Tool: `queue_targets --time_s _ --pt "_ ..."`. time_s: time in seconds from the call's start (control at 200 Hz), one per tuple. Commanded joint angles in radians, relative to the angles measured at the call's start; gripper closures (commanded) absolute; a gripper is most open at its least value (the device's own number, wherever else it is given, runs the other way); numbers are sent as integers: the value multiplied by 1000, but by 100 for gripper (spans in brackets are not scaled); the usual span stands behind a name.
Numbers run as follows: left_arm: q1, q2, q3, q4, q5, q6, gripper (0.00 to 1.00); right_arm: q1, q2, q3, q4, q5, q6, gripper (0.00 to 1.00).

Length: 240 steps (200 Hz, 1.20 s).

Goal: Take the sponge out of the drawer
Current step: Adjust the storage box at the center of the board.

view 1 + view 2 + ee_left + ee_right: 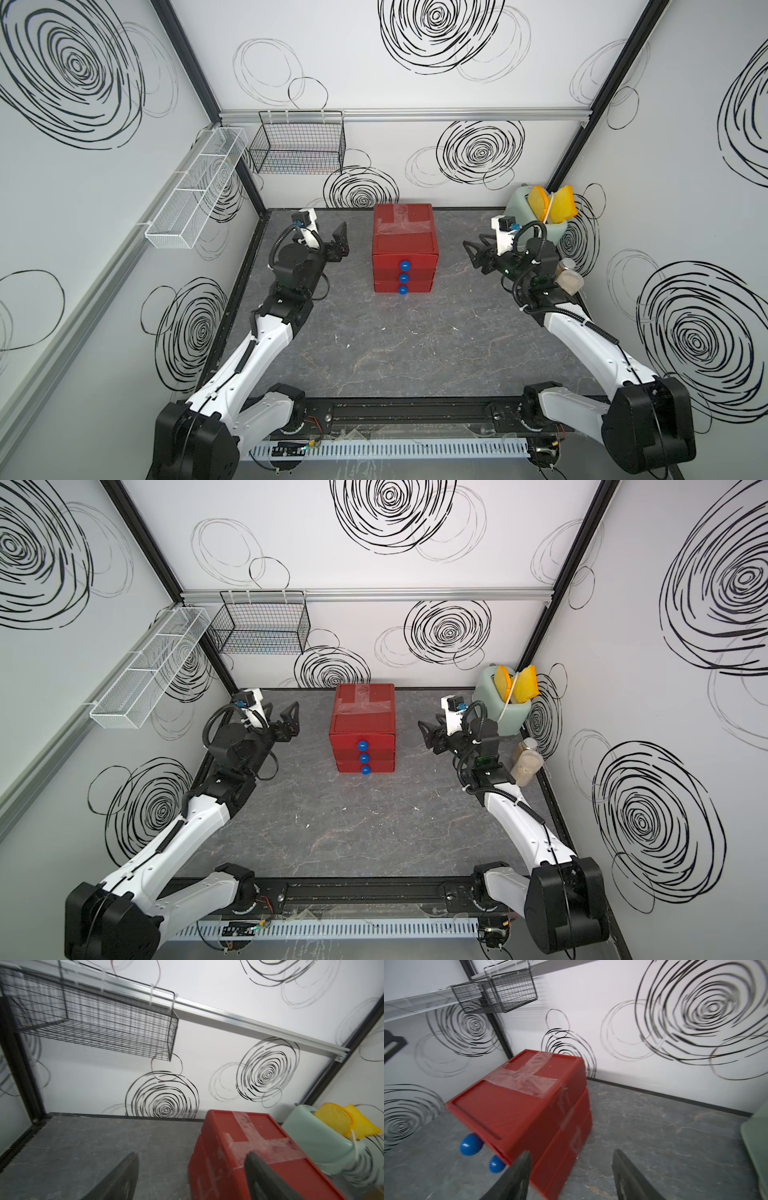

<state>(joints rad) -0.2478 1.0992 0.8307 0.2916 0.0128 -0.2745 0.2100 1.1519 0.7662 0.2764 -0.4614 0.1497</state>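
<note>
A red drawer unit [405,245] [363,721] stands at the back middle of the table, clear tape across its top. Its three drawers, each with a blue knob [404,265], are all pushed in. The sponge is hidden. My left gripper [338,241] [191,1155] hovers open to the left of the unit, holding nothing. My right gripper [473,249] [572,1152] hovers open to the unit's right, also holding nothing. The right wrist view shows the unit [519,1105] close ahead with two of its knobs [470,1145]. Neither gripper touches the unit.
A mint green toaster [536,216] with yellow bread slices stands in the back right corner. A jar [567,278] sits beside my right arm. A black wire basket [299,145] hangs on the back wall, a white mesh basket [195,191] on the left wall.
</note>
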Motion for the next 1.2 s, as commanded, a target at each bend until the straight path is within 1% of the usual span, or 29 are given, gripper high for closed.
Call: queue_targets --time_s 0.0,0.065,0.155,0.31,0.435,0.555,0.71,0.875,1.065,1.196 --pt "1 96 94 -214 191 -9 17 34 56 67 -88 -172 75 36" --pt "14 135 117 -227 297 -18 18 68 107 117 -118 -175 67 37" --pt "14 180 119 -195 386 -31 18 88 164 160 -101 -175 80 37" --pt "2 278 155 -195 429 -28 20 94 253 200 -44 -223 118 37" --pt "-19 321 163 -135 465 -38 20 104 329 218 -19 -236 123 37" --pt "-22 371 173 -76 496 -61 20 132 360 225 10 -232 138 39" --pt "-32 438 199 -15 525 -89 20 192 367 222 41 -227 164 40" --pt "-41 518 233 48 565 -101 20 263 331 166 84 -192 214 42" --pt "-52 593 282 80 589 -95 20 333 257 130 70 -127 260 43" --pt "-61 616 306 84 586 -92 20 365 227 143 11 -90 244 43"
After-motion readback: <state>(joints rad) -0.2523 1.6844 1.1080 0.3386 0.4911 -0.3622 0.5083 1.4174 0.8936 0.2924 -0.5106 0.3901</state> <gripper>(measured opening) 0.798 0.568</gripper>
